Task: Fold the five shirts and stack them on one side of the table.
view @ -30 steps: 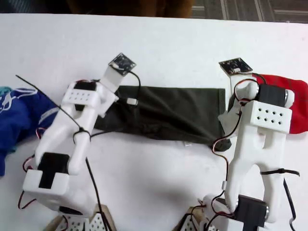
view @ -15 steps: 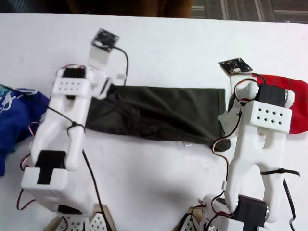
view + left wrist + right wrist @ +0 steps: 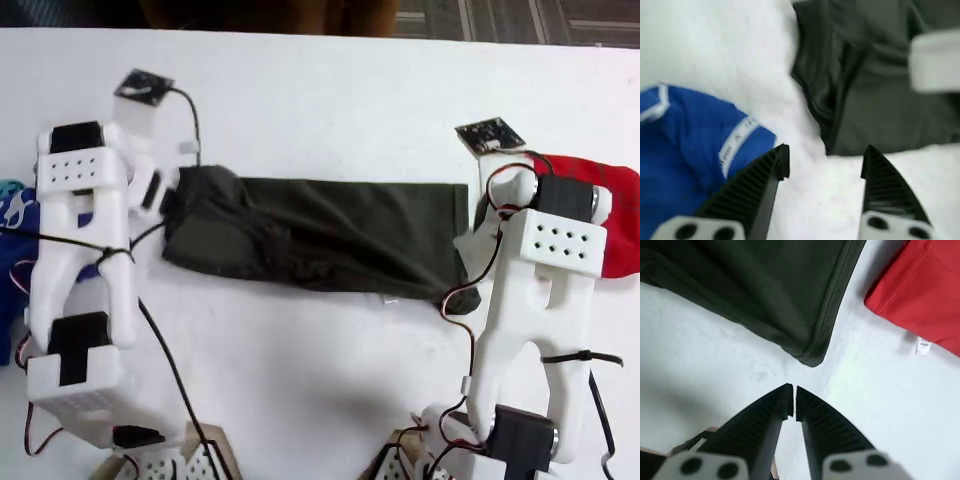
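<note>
The white table (image 3: 330, 90) carries everything here. Across its middle lies the dark olive shirt (image 3: 340, 235), folded into a long band that runs from one arm to the other. The band's end by the left arm (image 3: 80, 250) is bunched and creased. Its end by the right arm (image 3: 530, 290) lies flat, with a straight stitched hem and a squared corner.

A blue shirt (image 3: 12, 225) sits crumpled at the table's left edge, partly covered by the left arm in the high view. The left wrist view shows its white-trimmed edge (image 3: 685, 145) lying apart from the olive shirt (image 3: 880, 90), with a strip of bare table between them. A red shirt (image 3: 615, 215) lies at the right edge of the table, behind the right arm. In the right wrist view the red shirt (image 3: 920, 290) is near the olive shirt's corner (image 3: 765, 285) but not touching it. A small white label (image 3: 923, 345) hangs at the red cloth's edge.

The left gripper (image 3: 826, 152) has its jaws spread wide and holds nothing. It hangs over the bare strip between the blue shirt and the bunched olive end. The right gripper (image 3: 793, 390) has its jaws pressed together on nothing, above bare table just beside the olive corner and clear of the cloth.
</note>
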